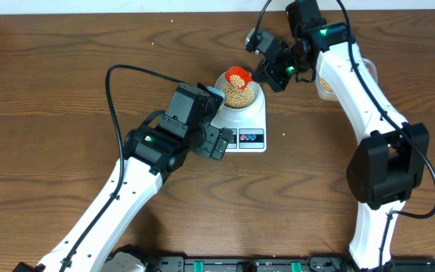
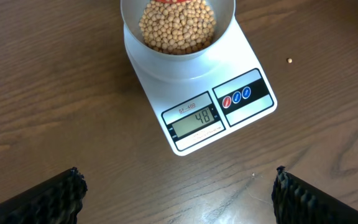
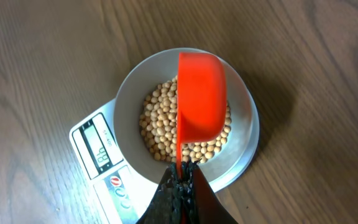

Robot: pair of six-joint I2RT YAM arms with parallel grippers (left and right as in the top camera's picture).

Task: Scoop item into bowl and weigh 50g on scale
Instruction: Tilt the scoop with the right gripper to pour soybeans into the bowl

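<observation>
On the table (image 1: 51,91) the scale (image 2: 185,93) sits upper centre carrying the bowl (image 3: 129,99), display facing my left tool (image 2: 179,193), which hangs spread wide and empty with bare wood around it. My right tool (image 3: 182,171) is clamped on the orange scoop (image 3: 201,93), tipped inside the rim over the beans (image 3: 157,130)

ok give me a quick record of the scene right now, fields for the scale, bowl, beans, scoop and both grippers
scale: white, flat on the table
display: reads 48
bowl: white, sitting on the scale
beans: tan, piled in the bowl
stray bean: on the table beside the scale, apart from it
scoop: orange, held over the bowl
right gripper: shut on the scoop's handle
left gripper: open, empty, in front of the scale
</observation>
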